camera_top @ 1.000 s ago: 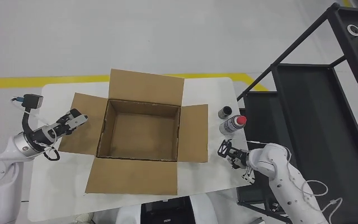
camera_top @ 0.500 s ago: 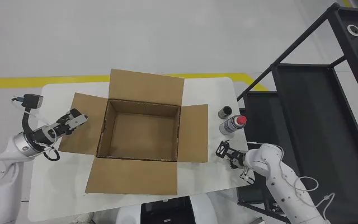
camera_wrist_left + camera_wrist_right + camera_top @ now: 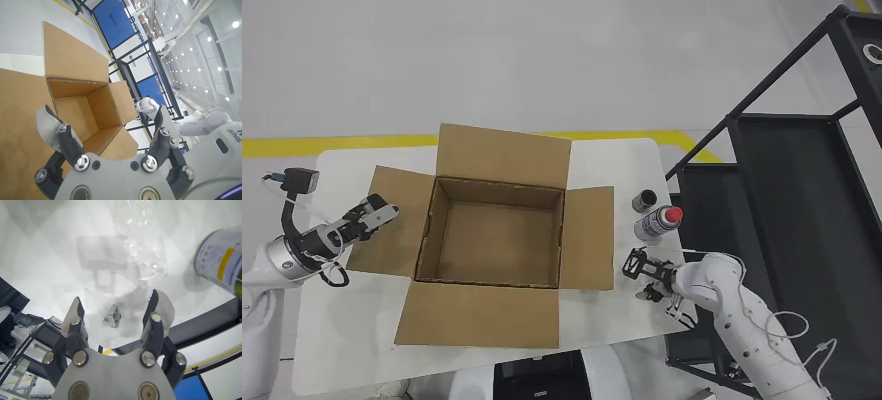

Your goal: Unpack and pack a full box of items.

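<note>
**Open box on the counter, both pairs of fingers spread**

The cardboard box (image 3: 492, 245) stands on the white counter (image 3: 352, 340) with all four flaps folded outward. The top view looks straight down to its bare cardboard floor. The left wrist view sees the box (image 3: 90, 106) from the side and shows a half-round cut-out in the far wall.

The left gripper (image 3: 377, 213) hangs over the outer edge of the box's left flap. From its own camera the left gripper (image 3: 103, 117) has its fingers wide apart, with the box mouth visible between them.

The right gripper (image 3: 638, 268) sits just off the box's right flap, low over the counter, with its fingers open. Its wrist view shows a small metal piece (image 3: 112, 319) lying on the counter between the fingers of the right gripper (image 3: 116, 303); it may be a bracket, but its kind cannot be told.

A red-capped spray can (image 3: 657, 222) stands beside the box's right flap. A smaller dark-topped can (image 3: 644, 200) stands just beyond it, the two close together. The right wrist view shows the lower body of a can (image 3: 219, 262), with a label and a yellow stripe.
</note>
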Tool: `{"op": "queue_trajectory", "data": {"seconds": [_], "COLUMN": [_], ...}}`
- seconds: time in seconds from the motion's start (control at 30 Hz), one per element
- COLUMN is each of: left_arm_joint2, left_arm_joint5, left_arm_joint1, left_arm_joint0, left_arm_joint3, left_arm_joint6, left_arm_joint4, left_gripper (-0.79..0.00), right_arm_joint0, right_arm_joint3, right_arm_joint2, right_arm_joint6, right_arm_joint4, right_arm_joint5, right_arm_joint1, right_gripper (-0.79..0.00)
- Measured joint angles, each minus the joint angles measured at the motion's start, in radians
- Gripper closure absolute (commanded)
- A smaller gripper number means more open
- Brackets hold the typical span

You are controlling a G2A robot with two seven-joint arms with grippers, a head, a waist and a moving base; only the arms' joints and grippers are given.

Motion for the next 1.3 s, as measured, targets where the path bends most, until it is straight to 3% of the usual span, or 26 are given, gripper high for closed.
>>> {"op": "queue_trajectory", "data": {"seconds": [0.13,0.23,0.37,0.57,0.73,0.87,1.07,1.3], "left_arm_joint2": [0.0,0.0,0.0,0.0,0.0,0.0,0.0,0.0], "left_arm_joint5": [0.0,0.0,0.0,0.0,0.0,0.0,0.0,0.0], "left_arm_joint1": [0.0,0.0,0.0,0.0,0.0,0.0,0.0,0.0], "left_arm_joint0": [0.0,0.0,0.0,0.0,0.0,0.0,0.0,0.0], "left_arm_joint3": [0.0,0.0,0.0,0.0,0.0,0.0,0.0,0.0], "left_arm_joint6": [0.0,0.0,0.0,0.0,0.0,0.0,0.0,0.0], "left_arm_joint4": [0.0,0.0,0.0,0.0,0.0,0.0,0.0,0.0], "left_gripper": [-0.785,-0.785,-0.785,-0.785,-0.785,-0.785,-0.785,-0.785], "right_arm_joint0": [-0.083,-0.178,-0.292,-0.437,-0.525,-0.511,-0.37,-0.242], "right_arm_joint3": [-0.112,-0.203,-0.238,-0.249,-0.284,-0.276,-0.209,-0.117], "right_arm_joint2": [0.114,0.238,0.401,0.595,0.685,0.635,0.441,0.294], "right_arm_joint6": [-0.045,-0.11,-0.181,-0.263,-0.362,-0.391,-0.253,-0.123], "right_arm_joint4": [0.105,0.227,0.317,0.412,0.427,0.4,0.301,0.189], "right_arm_joint5": [-0.061,-0.173,-0.264,-0.316,-0.315,-0.311,-0.219,-0.12], "right_arm_joint1": [0.017,0.032,0.046,0.055,0.061,0.064,0.073,0.077], "right_gripper": [-0.785,-0.785,-0.785,-0.785,-0.785,-0.785,-0.785,-0.785]}}
